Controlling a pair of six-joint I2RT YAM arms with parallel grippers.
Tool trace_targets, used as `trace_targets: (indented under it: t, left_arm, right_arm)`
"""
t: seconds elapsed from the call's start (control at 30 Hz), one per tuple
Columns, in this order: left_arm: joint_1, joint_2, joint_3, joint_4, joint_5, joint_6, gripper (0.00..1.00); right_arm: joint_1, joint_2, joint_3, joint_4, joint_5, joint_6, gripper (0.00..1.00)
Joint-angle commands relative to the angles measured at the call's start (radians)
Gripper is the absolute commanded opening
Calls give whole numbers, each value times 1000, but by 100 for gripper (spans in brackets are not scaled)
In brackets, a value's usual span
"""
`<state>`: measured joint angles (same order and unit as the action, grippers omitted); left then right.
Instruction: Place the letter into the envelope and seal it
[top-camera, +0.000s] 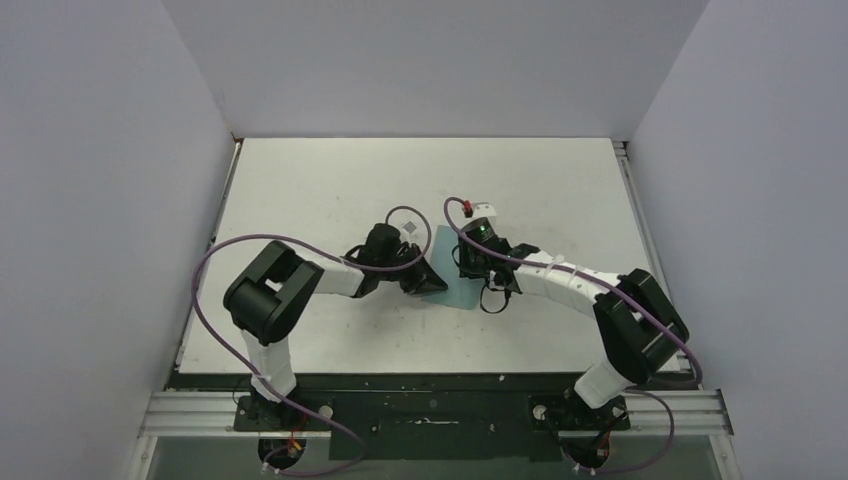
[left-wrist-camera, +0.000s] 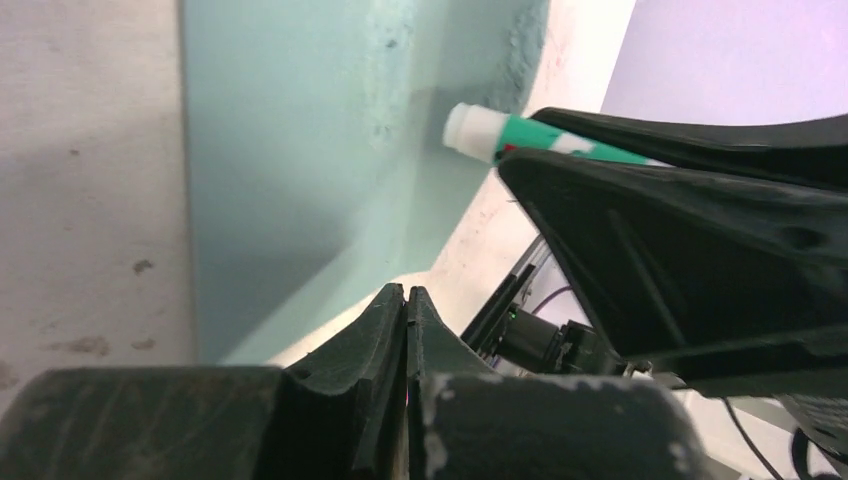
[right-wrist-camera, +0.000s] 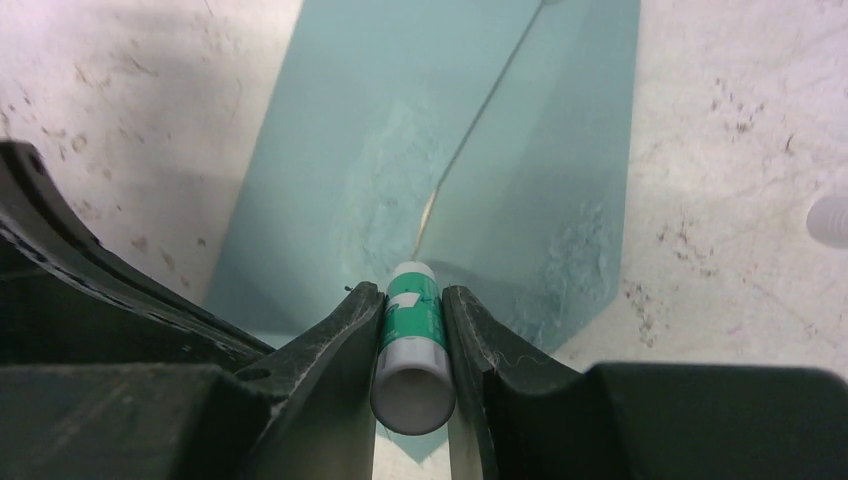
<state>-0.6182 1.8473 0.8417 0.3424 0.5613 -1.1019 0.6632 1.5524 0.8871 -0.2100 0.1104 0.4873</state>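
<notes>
Right wrist: right fingers (right-wrist-camera: 335, 360) pinch stick (right-wrist-camera: 412, 335), tip at envelope (right-wrist-camera: 400, 140).

Left wrist view: the left gripper (left-wrist-camera: 408, 300) has its fingertips pressed together at the near edge of the envelope (left-wrist-camera: 300, 150). You can't tell whether paper is caught between them. The envelope runs off the top edge here.

The white-and-green stick (right-wrist-camera: 412, 335) is buried between the fingers of the right gripper (right-wrist-camera: 412, 300). Its label print is too small for you to read.

In the right wrist view, the white rounded object (right-wrist-camera: 830, 220) is cut by the right edge and you can't identify it.

Top view: both grippers cover most of the envelope, so you get only a teal patch, with the flap hidden. What lies inside the envelope is out of sight.
</notes>
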Motion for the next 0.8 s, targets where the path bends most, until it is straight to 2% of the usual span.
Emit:
trace_targets:
  t: [0.0, 0.1, 0.33, 0.47, 0.57, 0.77]
  left_arm:
    - [9, 36, -36, 178, -56, -60, 0]
    - [10, 69, -40, 167, -71, -49, 0]
    - [19, 101, -35, -56, -149, -14, 0]
    - [32, 103, -50, -115, -149, 6, 0]
    - [42, 105, -68, -126, -138, 17, 0]
    - [65, 124, -107, -72, -105, -6, 0]
  right_arm:
    - [30, 45, 70, 90, 85, 2, 5]
    - [48, 71, 72, 129, 104, -6, 5]
    - [92, 140, 79, 146, 185, -18, 5]
    - [105, 173, 79, 136, 273, -4, 5]
    - [96, 189, 78, 148, 322, 8, 5]
    - [49, 262, 131, 155, 285, 14, 5]
